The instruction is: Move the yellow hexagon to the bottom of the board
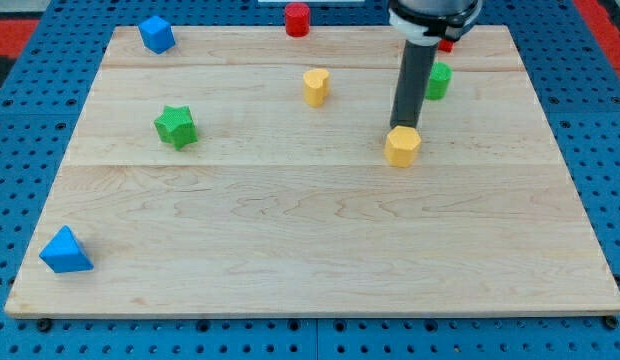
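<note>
My tip (403, 127) looks to be touching the top edge of the yellow hexagon (402, 146); no jaws on this tool. Off-centre push could spin it sideways across the tabletop (290, 240).

A pale wooden board (310, 240) made of joined planks, seams running across the view, fills most of the view. It lies on a blue perforated surface (30, 130) with a regular grid of small holes, showing along all four edges of the board. Red patches (12, 20) sit at the view's top corners. Light is even, with soft shadows
</note>
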`<action>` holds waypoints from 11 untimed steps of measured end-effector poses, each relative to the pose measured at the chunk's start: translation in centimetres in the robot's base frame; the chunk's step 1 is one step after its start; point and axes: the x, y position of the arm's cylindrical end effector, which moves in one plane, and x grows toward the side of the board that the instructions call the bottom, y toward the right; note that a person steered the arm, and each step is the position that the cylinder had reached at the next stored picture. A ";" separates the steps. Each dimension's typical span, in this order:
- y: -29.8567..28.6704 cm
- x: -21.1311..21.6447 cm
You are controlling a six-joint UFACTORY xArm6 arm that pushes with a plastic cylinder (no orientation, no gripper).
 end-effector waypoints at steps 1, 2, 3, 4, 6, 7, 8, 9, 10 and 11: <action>-0.7 2.2; 1.4 3.5; 2.8 5.0; 1.0 5.6; 0.4 7.2; 1.7 8.9; -0.1 10.5; -5.0 10.5; -8.7 10.6; -10.1 10.2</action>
